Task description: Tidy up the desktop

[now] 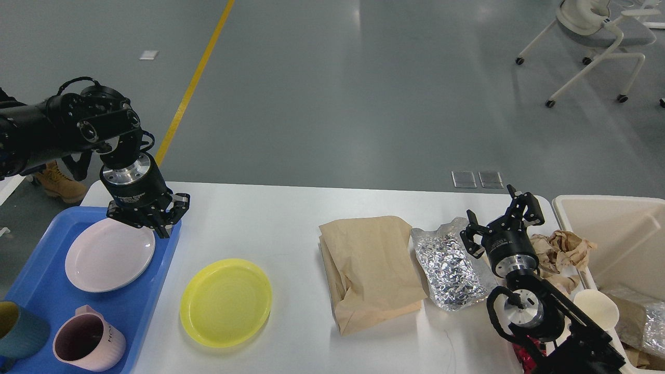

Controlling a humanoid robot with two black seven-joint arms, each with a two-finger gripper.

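white desktop (291,218), grey floor (332,93), yellow line (192,83)

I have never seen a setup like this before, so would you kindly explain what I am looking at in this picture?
This is the view from a humanoid robot's head, looking down at a white desktop. The black arms are its own. The left gripper hangs over a blue tray holding a pale plate and two mugs; the right gripper is open above a foil bag. Neither holds anything. A yellow plate and brown paper bag lie between; a beige bin stands far right.
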